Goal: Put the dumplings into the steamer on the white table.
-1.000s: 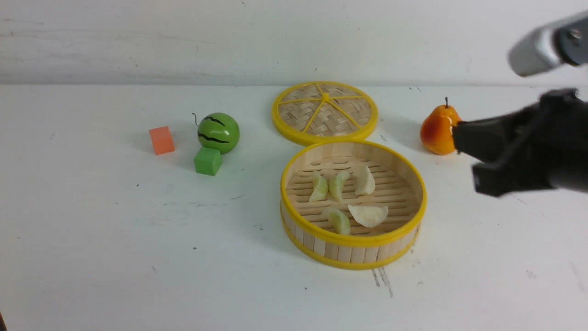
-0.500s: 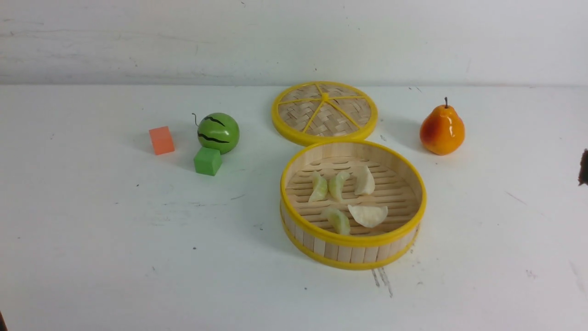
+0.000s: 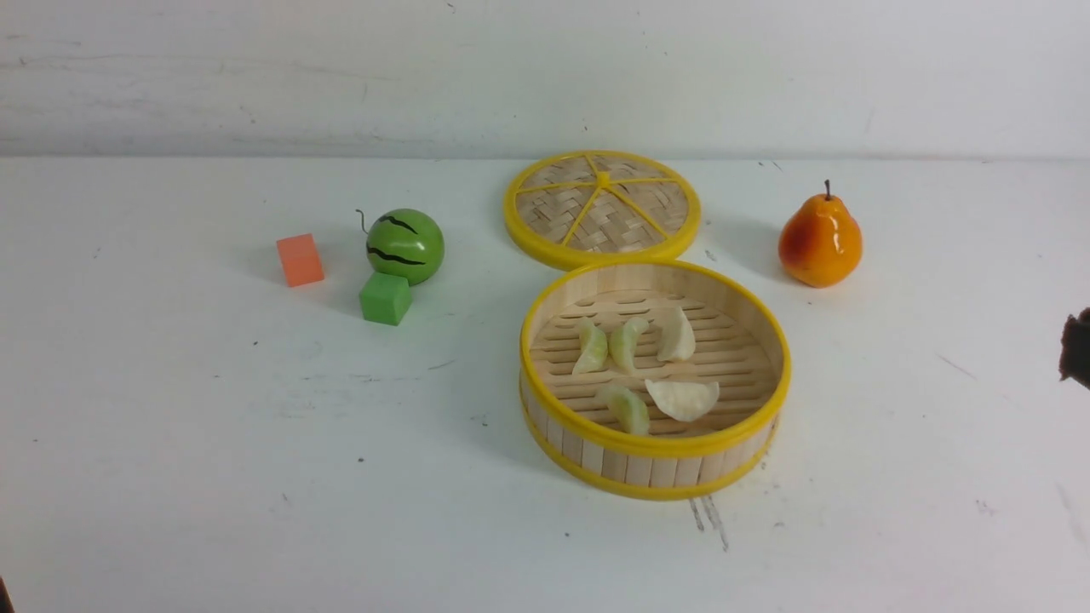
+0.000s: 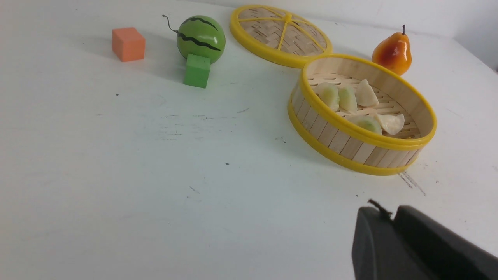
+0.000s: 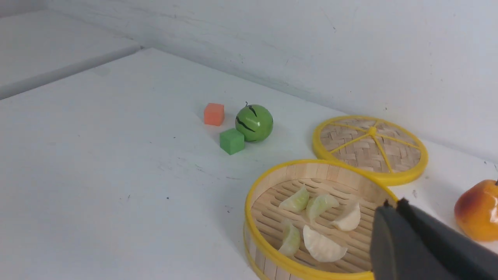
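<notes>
Going from left to right, the sliver of the left arm at the worktop's [image 3: 170, 477] near left edge had not shifted, nor had the five dumplings inside the steamer [image 3: 651, 466]. The change was on the far right: the right pincer [image 5: 395, 204], which had loomed beside the pear [image 3: 819, 243], had swung well away to the right of the steamer, leaving only its dark tip at the front view's edge. It was clenched, with nothing in it. That suggested the loading was finished and the arm was backing off to rest.

The left pincer [image 4: 381, 208] was well to the left of the steamer and carried nothing; whether its jaws quite met, I could not tell. Inside the steamer, from left to right, lay a greenish dumpling [image 3: 590, 347], a second greenish dumpling [image 3: 625, 347] just beside it, a third greenish dumpling [image 3: 631, 411] nearer the robot, then a cream dumpling [image 3: 677, 335] towards the back and another cream dumpling [image 3: 683, 398] in front of it. All five were well to the left of the right pincer, and neither pincer touched them.
</notes>
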You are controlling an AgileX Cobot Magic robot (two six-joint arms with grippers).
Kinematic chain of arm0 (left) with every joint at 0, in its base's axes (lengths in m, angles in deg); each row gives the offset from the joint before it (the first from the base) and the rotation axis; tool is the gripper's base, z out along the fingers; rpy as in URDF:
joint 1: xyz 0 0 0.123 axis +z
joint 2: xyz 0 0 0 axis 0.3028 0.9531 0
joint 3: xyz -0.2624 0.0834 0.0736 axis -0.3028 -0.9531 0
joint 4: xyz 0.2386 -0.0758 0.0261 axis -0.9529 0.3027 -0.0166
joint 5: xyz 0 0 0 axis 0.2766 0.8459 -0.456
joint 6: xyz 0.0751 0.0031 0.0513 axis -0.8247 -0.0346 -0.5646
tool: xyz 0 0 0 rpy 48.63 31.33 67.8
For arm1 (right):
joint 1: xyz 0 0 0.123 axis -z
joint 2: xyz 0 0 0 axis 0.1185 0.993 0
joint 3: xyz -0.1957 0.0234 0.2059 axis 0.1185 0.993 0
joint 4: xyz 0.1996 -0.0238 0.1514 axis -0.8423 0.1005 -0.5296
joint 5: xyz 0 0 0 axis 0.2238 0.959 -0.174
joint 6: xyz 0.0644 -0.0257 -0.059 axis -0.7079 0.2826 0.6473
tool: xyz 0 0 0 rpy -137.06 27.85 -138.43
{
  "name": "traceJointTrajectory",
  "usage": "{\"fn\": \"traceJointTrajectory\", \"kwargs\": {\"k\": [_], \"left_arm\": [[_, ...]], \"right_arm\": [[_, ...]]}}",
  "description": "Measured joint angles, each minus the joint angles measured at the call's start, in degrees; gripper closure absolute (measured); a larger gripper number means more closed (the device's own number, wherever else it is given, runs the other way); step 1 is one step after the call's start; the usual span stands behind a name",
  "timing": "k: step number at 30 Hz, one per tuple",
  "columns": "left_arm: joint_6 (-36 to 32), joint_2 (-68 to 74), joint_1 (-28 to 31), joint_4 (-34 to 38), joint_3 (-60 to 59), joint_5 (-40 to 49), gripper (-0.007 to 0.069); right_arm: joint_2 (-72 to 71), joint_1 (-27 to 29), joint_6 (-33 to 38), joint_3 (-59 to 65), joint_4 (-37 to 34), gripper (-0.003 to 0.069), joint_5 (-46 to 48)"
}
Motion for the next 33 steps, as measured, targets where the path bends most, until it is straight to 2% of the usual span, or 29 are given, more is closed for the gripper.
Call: {"fn": "traceJointTrajectory", "kwargs": {"k": [6,9,13,14,16,17,20,23,33], "left_arm": [[0.0,0.0,0.0,0.0,-0.1,0.1,0.0565],[0.0,0.0,0.0,0.0,-0.1,0.1,0.0565],[0.0,0.0,0.0,0.0,-0.1,0.1,0.0565],[0.0,0.0,0.0,0.0,-0.1,0.1,0.0565],[0.0,0.0,0.0,0.0,-0.1,0.1,0.0565],[0.0,0.0,0.0,0.0,-0.1,0.1,0.0565],[0.0,0.0,0.0,0.0,-0.1,0.1,0.0558],[0.0,0.0,0.0,0.0,-0.1,0.1,0.0554],[0.0,0.0,0.0,0.0,-0.1,0.2,0.0544]], "right_arm": [[-2.1,0.0,-0.1,4.5,1.8,0.0664,0.4],[-6.2,1.1,-2.9,11.4,5.0,0.0678,-4.0],[-14.3,7.9,-12.1,24.0,10.6,0.068,-12.9],[-14.7,8.4,-12.6,24.6,10.9,0.068,-13.1],[-19.1,14.3,-19.0,31.0,15.3,0.068,-14.5],[-20.2,15.4,-20.0,31.9,16.0,0.068,-14.6],[-25.6,23.4,-28.4,38.1,22.8,0.068,-14.2],[-30.2,27.1,-31.5,39.3,26.1,0.068,-12.3],[-31.8,28.2,-32.4,39.3,27.1,0.068,-2.2]]}}
